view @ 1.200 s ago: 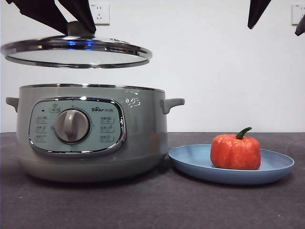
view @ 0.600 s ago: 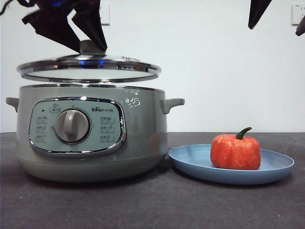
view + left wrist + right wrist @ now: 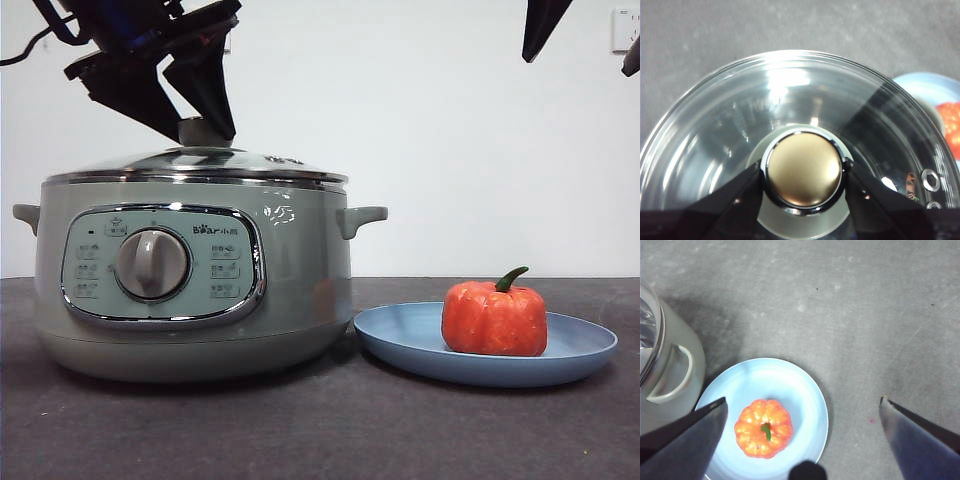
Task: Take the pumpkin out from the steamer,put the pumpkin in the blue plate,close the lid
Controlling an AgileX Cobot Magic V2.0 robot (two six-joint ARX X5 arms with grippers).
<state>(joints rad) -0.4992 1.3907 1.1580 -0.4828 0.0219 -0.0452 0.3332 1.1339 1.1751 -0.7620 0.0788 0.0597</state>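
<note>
Left wrist view: left claw (image 3: 803,172) clamps lid (image 3: 740,125) knob.

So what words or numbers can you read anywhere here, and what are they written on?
"Bear": on the control panel of the steamer, right of the dial, followed by small characters too tiny to read.
Button labels on that panel: too small to read.
White marks on the steamer's wall near its right handle: a scrawl or glare, not readable.
Tiny print on the lid near its vent holes: blurred, unreadable.
Pumpkin and blue plate: no text.
</note>
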